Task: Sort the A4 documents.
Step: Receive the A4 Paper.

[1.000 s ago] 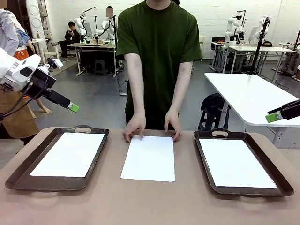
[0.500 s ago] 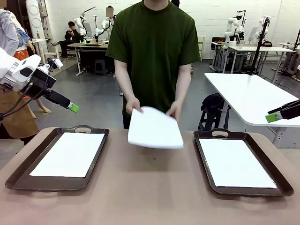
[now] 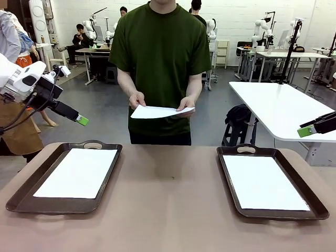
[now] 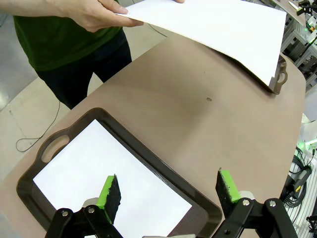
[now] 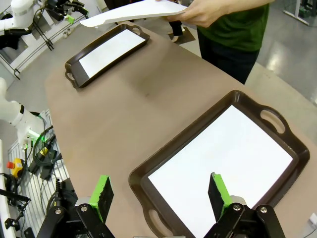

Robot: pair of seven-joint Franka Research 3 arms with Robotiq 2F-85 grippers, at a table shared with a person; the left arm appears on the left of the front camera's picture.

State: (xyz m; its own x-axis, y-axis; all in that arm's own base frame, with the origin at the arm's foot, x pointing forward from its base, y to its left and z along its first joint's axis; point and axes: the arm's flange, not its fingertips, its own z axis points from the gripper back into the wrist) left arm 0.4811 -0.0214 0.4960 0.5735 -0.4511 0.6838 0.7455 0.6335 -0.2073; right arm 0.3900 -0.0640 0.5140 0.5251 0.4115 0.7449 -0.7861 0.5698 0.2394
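Lifted off the middle of the table (image 3: 168, 210) since a second ago, the loose A4 document (image 3: 160, 112) is now held in the air by the person (image 3: 163, 63) standing at the far edge, both hands (image 3: 137, 100) at its short end nearest the person. It lies almost flat, seen nearly edge-on from the front, with its long axis running roughly from the person toward the table's near edge.

Two other A4 documents have not shifted. One sheet (image 3: 79, 172) lies flat inside the left tray (image 3: 31, 202) near the table's left edge, and another sheet (image 3: 262, 182) lies flat inside the right tray (image 3: 315, 210) near the right edge. Both have their long axis running from the near edge toward the far edge, and each tray's handle cut-out faces the person.

Neither arm has moved. The left end effector (image 4: 168, 196) hangs above the left tray with its green pads wide apart and nothing between them. The right end effector (image 5: 161, 196) hangs above the right tray, likewise spread wide and holding nothing.
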